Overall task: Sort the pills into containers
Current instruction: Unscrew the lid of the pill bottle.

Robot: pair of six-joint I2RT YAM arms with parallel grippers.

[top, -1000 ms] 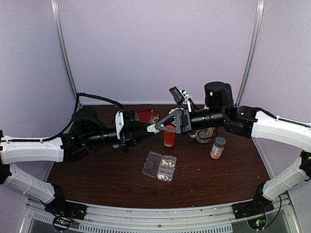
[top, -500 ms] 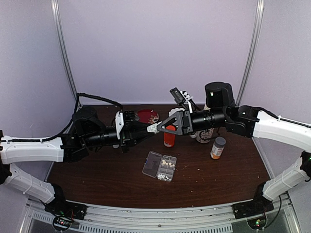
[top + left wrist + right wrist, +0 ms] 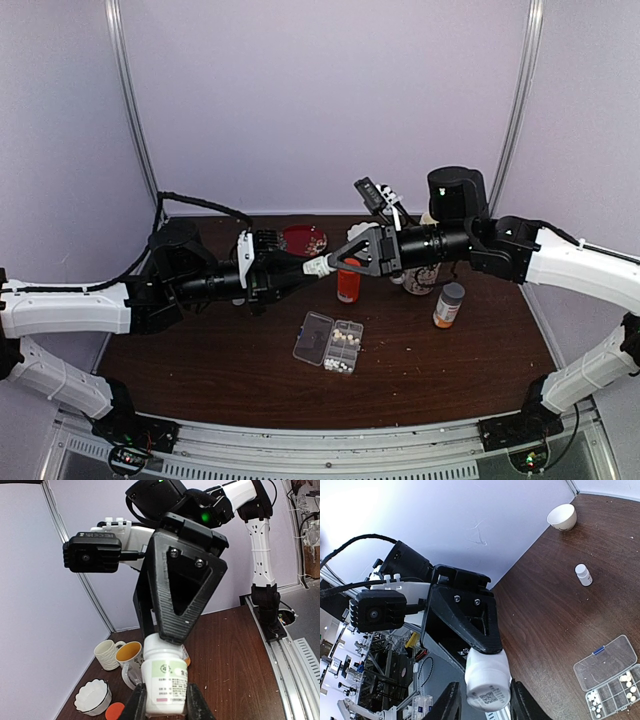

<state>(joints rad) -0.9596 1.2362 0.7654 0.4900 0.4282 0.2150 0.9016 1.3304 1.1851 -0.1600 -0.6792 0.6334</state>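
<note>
A small white bottle [image 3: 318, 264] hangs in the air above the table, and my left gripper [image 3: 308, 267] is shut on its labelled body [image 3: 165, 680]. My right gripper [image 3: 337, 262] faces it from the right. Its fingers [image 3: 448, 703] flank the bottle's cap end [image 3: 487, 680], still open, with a thin gap on one side. Below lies the clear pill organizer [image 3: 315, 336], lid open. White pills [image 3: 346, 339] sit in its right-hand cells and show in the right wrist view as pills [image 3: 593, 698]. No pill is between any fingers.
An orange bottle [image 3: 348, 283] stands just under the grippers. A grey-capped bottle [image 3: 449, 304] stands to the right, a red dish [image 3: 303, 239] at the back. Two mugs [image 3: 120, 654], a white bowl [image 3: 92, 696] and an orange cap [image 3: 115, 711] sit near the back wall. Another small white bottle [image 3: 583, 574] stands alone.
My right gripper has slid a little to the right along the bottle's cap end and its jaws have narrowed. My left gripper has kept still with the bottle.
</note>
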